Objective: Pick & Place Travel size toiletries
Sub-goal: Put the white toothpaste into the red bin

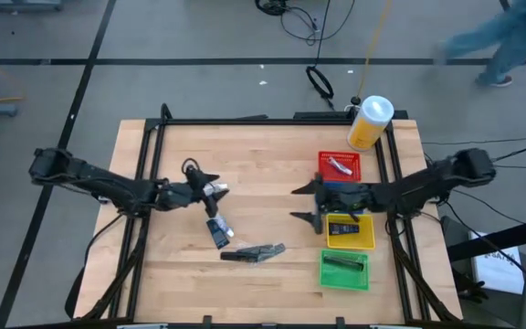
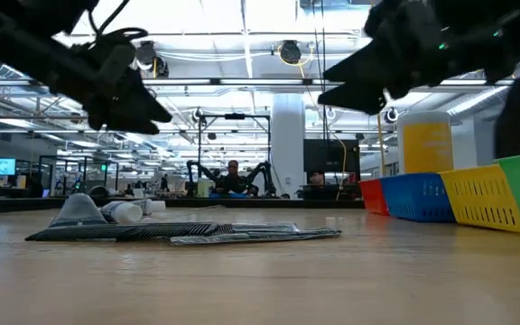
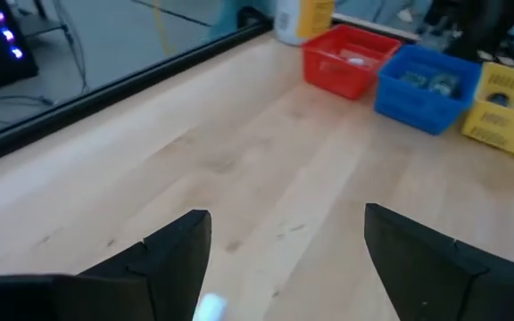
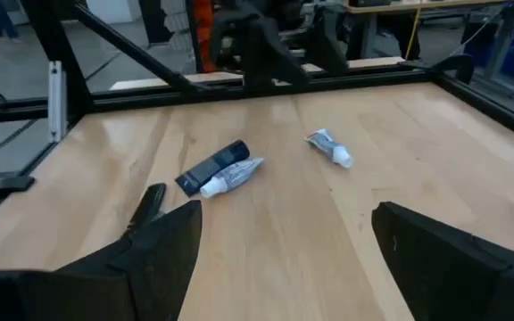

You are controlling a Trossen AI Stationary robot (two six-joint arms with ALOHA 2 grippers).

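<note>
Several travel toiletries lie flat on the wooden table. A white silvery tube lies under my left gripper's tips. A black tube with a white one beside it lies nearer the front. Dark flat items lie nearest the front edge. My left gripper is open and empty, raised above the white tube. My right gripper is open and empty, raised beside the baskets and pointing toward the table's left.
Along the right side stands a row of baskets: red with a small tube, blue under my right arm, yellow and green, each with a dark item. A yellow canister with a white lid stands at the far right. A person walks beyond the table.
</note>
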